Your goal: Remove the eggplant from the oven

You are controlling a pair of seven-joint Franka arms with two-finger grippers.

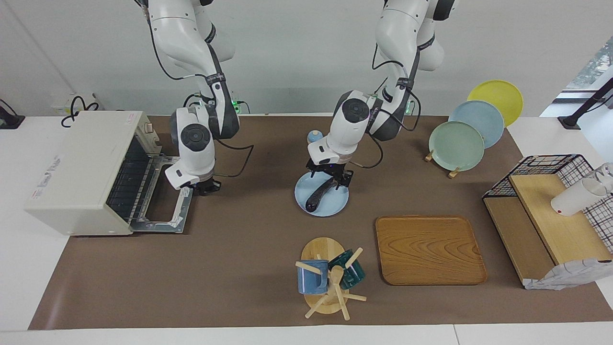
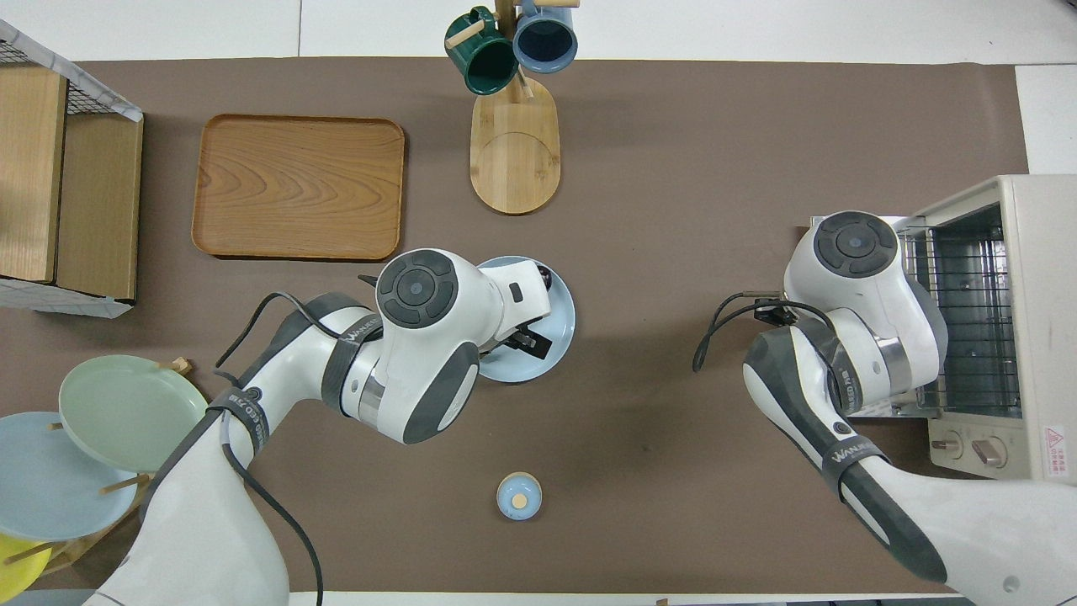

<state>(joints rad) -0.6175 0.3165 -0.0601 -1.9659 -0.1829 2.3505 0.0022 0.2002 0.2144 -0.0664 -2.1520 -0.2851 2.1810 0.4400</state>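
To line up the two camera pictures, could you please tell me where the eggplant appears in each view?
Facing view: the eggplant lies on the light blue plate at mid-table, under the left gripper.
Overhead view: almost wholly hidden by the left arm; only its tip shows.
Shared landmark: the wooden tray.

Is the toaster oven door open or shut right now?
Open. The oven has its door folded down flat on the table, and the wire rack inside shows.

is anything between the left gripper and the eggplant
Nothing visible. The left gripper is open right over the eggplant, which lies on the blue plate.
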